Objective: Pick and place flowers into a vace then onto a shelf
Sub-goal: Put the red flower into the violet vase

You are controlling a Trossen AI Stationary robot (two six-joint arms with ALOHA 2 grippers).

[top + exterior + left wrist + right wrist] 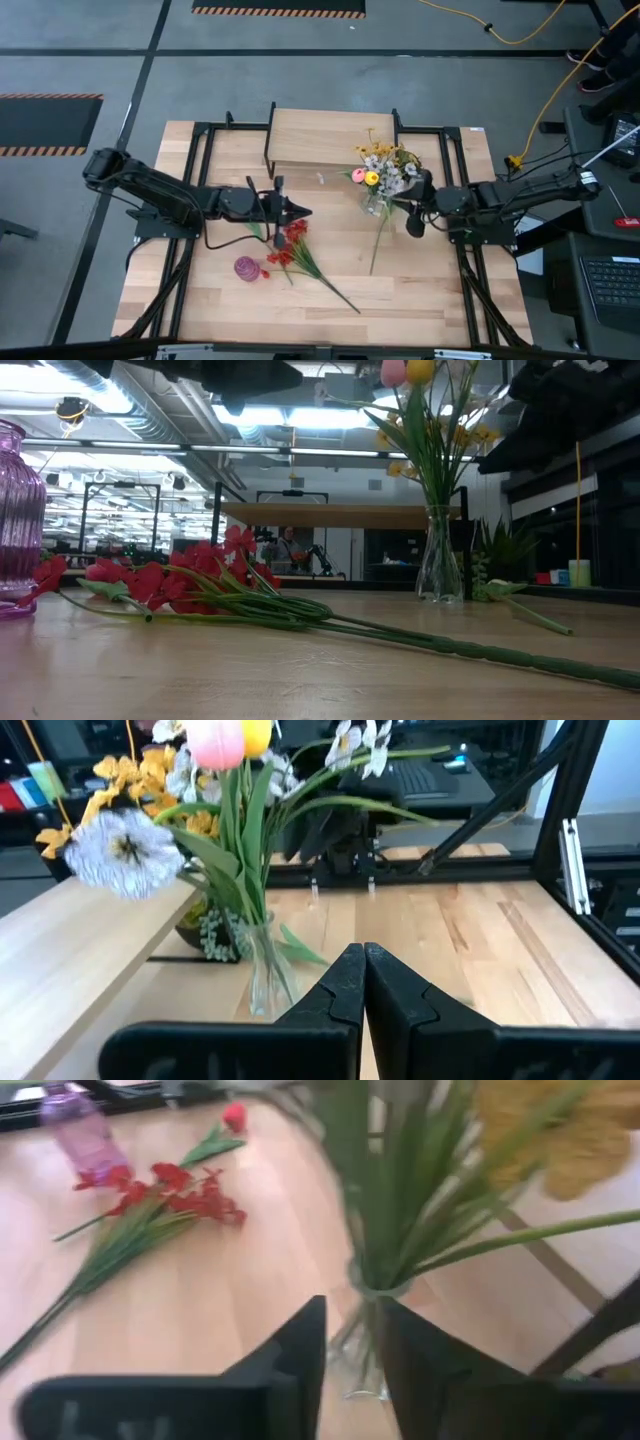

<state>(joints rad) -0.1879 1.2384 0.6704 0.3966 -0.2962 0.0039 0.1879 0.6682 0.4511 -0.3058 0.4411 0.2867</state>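
On the wooden worktop [420,290], a clear vase [365,1335] of flowers [385,168] sits by the shelf [320,135], right gripper [350,1345] fingers slightly parted beside its flowers. Red stems [300,255] are left lying near the closed left gripper [362,982].

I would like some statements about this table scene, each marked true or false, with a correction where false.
1. The clear glass vase holds pink and yellow tulips. True.
2. The purple ribbed glass vase stands on the low wooden shelf. False: it stands on the table, beside the red flower stems.
3. The left gripper is shut and empty. True.
4. The red flower stems stand in a vase. False: they lie flat on the table.
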